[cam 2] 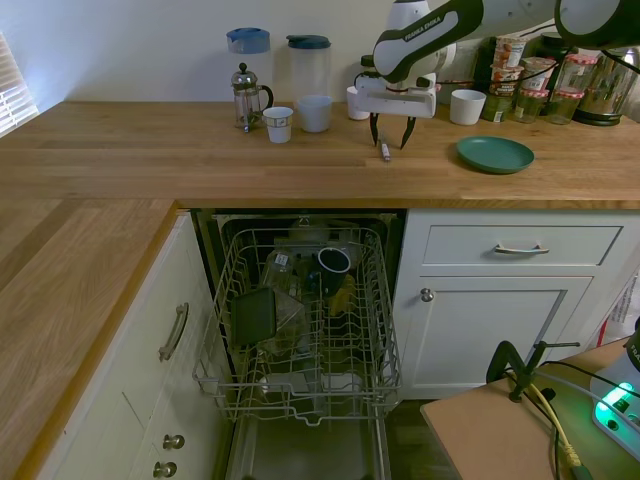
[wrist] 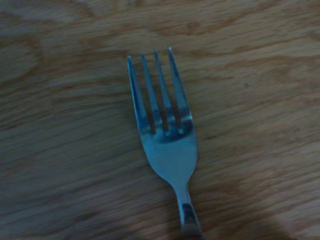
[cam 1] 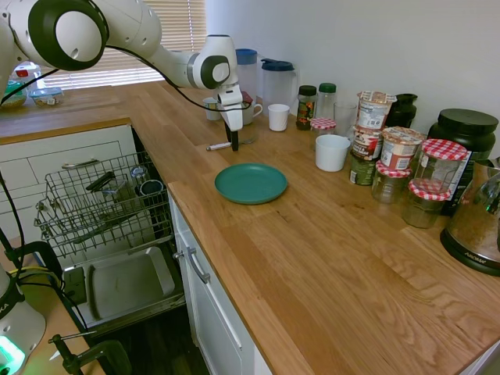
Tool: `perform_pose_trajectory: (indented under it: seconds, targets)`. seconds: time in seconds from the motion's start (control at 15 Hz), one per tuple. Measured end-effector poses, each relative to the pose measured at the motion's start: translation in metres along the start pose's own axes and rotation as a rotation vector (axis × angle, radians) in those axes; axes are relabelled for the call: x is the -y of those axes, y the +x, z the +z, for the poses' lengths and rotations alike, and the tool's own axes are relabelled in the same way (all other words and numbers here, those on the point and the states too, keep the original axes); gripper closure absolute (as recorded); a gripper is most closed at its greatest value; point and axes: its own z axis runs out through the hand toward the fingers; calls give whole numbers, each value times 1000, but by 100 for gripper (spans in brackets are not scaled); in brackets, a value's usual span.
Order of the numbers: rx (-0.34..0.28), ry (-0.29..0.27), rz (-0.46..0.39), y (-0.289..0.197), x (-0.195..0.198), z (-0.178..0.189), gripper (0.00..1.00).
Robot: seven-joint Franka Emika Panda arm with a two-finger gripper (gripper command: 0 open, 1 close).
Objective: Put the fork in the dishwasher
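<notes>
The dishwasher [cam 2: 300,330] rack stands pulled out in front. Behind, on the wooden counter [cam 2: 150,150], the fork [cam 2: 385,151] lies flat — handle half hidden between the gripper's [cam 2: 390,140] wide-spread fingers.

The slim fork [wrist: 167,145] has silver metal tines and a white handle. It lies on the warm brown wooden countertop [cam 1: 328,258], which shows streaked plank grain. The round plate [cam 1: 251,183] is plain teal. The dishwasher's wire rack [cam 2: 300,330] is grey; its metal inner door panel [cam 1: 125,285] is grey. The cabinet fronts [cam 2: 520,300] are white with silver handles. Several glass jars [cam 1: 434,176] carry red-and-white checked lids. The small cup [cam 1: 332,152] is white. The robot arm [cam 1: 117,31] is white with black joints; its gripper [cam 2: 389,133] has black fingers.
</notes>
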Motion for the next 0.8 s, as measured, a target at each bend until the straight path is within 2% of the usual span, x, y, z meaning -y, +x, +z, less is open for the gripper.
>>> perform_pose_trajectory:
  seconds: [0.8]
  targets:
    - [55,22,49,-1,3,0,100]
